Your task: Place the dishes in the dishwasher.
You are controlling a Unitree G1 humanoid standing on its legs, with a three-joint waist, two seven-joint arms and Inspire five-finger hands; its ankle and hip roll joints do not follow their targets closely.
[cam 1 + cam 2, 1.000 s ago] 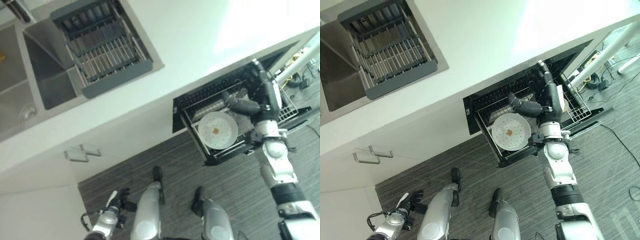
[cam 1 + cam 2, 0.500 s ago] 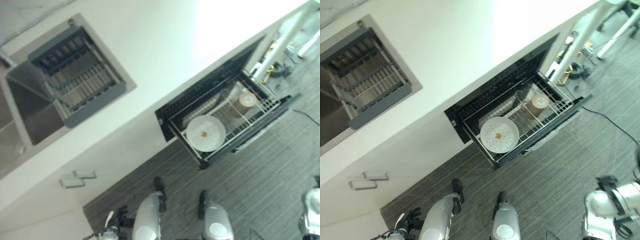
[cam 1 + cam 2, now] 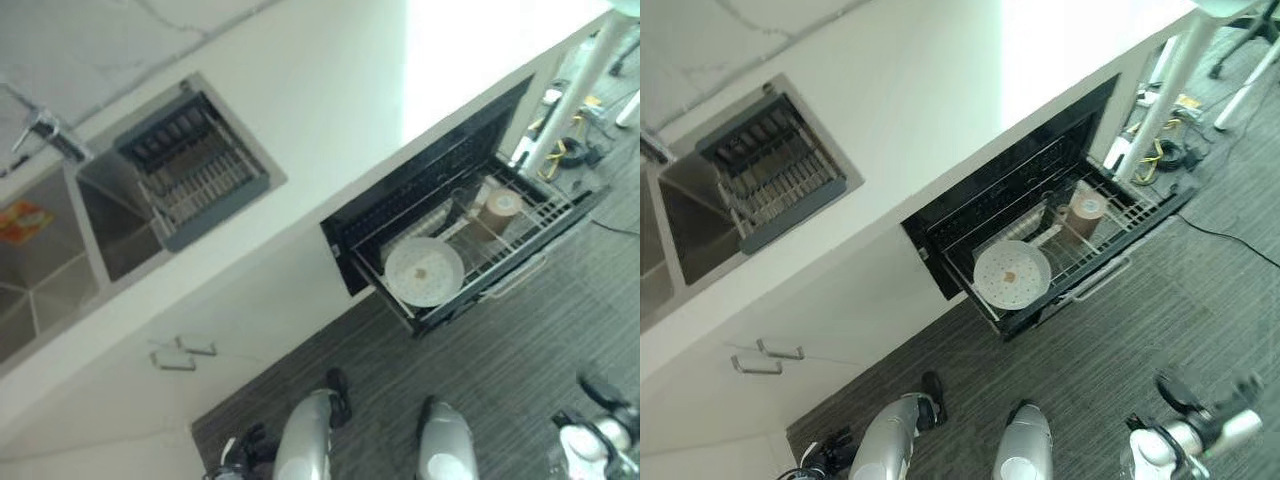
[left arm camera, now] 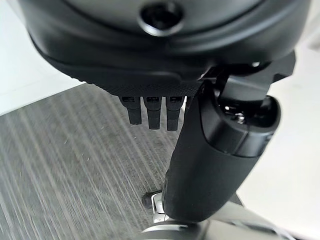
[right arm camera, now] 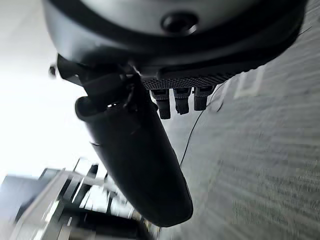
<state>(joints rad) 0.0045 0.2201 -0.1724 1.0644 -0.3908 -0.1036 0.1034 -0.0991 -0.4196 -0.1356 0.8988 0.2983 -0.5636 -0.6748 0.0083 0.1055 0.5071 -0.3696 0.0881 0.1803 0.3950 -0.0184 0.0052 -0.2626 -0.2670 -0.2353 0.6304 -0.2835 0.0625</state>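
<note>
The right hand [image 5: 175, 55] hangs free, its dark bulk across one edge of the right wrist view. The thumb [image 5: 137, 160] stands out long and straight from the palm, and beside it a short row of fingers [image 5: 181, 100] points the same way, straight and uncurled, closed on nothing. Past the fingertips lies grey striped carpet floor [image 5: 260, 165], with a thin dark cable [image 5: 197, 130] trailing across it. Beyond the thumb, near one corner, blurred wire bars of the dishwasher rack [image 5: 65, 200] show against a dark opening, under a bright white surface [image 5: 35, 115].
</note>
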